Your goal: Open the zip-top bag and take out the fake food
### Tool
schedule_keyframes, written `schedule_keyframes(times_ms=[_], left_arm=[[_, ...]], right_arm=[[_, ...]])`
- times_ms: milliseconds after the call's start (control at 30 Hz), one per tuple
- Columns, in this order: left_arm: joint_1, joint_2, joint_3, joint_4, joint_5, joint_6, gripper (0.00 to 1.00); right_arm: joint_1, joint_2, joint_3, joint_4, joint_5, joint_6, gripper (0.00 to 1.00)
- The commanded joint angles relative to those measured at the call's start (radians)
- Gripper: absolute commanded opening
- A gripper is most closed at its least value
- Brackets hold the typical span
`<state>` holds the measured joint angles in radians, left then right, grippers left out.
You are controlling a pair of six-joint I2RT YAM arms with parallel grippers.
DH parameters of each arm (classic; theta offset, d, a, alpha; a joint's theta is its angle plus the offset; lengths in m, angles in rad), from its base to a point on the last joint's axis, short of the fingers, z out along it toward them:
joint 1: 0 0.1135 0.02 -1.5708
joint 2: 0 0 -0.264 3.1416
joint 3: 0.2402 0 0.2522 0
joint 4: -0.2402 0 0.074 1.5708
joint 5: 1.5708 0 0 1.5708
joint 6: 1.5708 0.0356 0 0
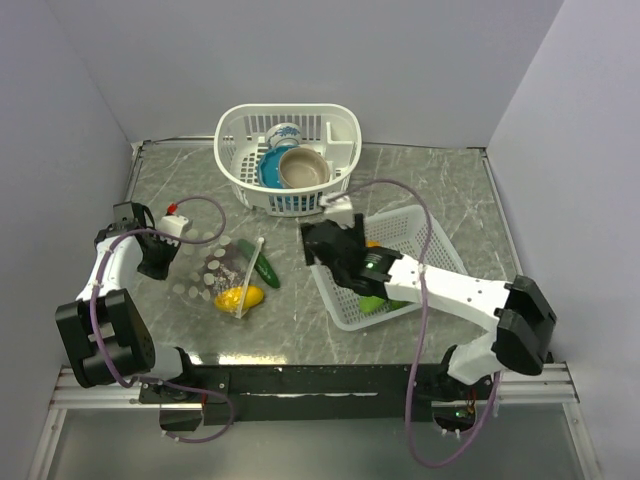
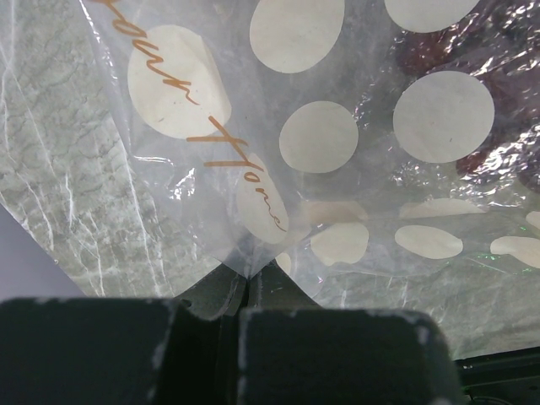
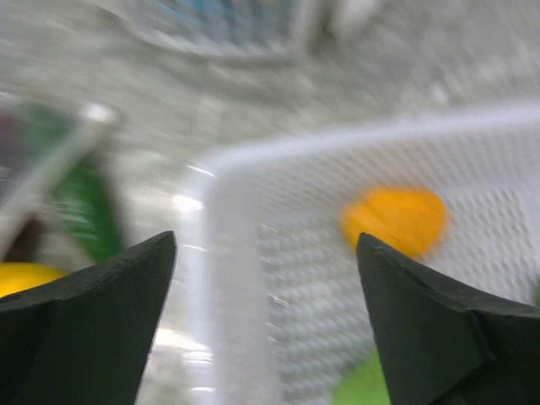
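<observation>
— Where was the zip-top bag [image 1: 222,268]?

— On the table [image 1: 440,190], between the left gripper [image 2: 245,287] and the white mesh basket [image 1: 443,258]. A yellow fruit [image 1: 238,297] sat inside at its near end, and a green cucumber piece [image 1: 266,270] lay at its right edge.

— What did the left gripper have?

— Its fingers were pressed together on a corner of the bag's dotted plastic.

— And the right gripper [image 3: 266,245]?

— It hung over the basket's left corner with its fingers spread wide, holding nothing. An orange fruit [image 3: 395,219] lay in that basket.
</observation>
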<state>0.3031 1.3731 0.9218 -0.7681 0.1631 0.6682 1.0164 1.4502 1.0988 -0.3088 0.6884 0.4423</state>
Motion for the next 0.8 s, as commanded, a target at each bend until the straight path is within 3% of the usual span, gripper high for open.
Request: schedule_keyframes(times_ms=[0, 67, 100, 167, 300, 600, 767], left_arm=[[-0.002, -0.012, 0.009, -0.005, 0.012, 0.002, 0.01], [-0.002, -0.019, 0.009, -0.003, 0.004, 0.007, 0.01], [-0.001, -0.022, 0.012, -0.003, 0.006, 0.007, 0.01], [-0.001, -0.025, 0.015, -0.014, 0.015, 0.014, 0.01], [-0.002, -0.016, 0.022, -0.013, 0.019, 0.014, 0.01], [-0.001, -0.014, 0.009, -0.003, 0.016, 0.021, 0.01], [-0.001, -0.014, 0.009, -0.005, 0.023, 0.019, 0.01]], right_arm=[[0.091, 0.160, 0.140, 0.154, -0.039, -0.151, 0.79], [0.093, 0.217, 0.180, 0.175, -0.123, -0.185, 0.70], [0.093, 0.270, 0.194, 0.178, -0.147, -0.191, 0.61], [0.093, 0.327, 0.234, 0.181, -0.218, -0.206, 0.56], [0.093, 0.472, 0.314, 0.143, -0.263, -0.194, 0.60], [0.094, 0.575, 0.331, 0.178, -0.334, -0.182, 0.75], [0.091, 0.633, 0.368, 0.183, -0.355, -0.175, 0.70]])
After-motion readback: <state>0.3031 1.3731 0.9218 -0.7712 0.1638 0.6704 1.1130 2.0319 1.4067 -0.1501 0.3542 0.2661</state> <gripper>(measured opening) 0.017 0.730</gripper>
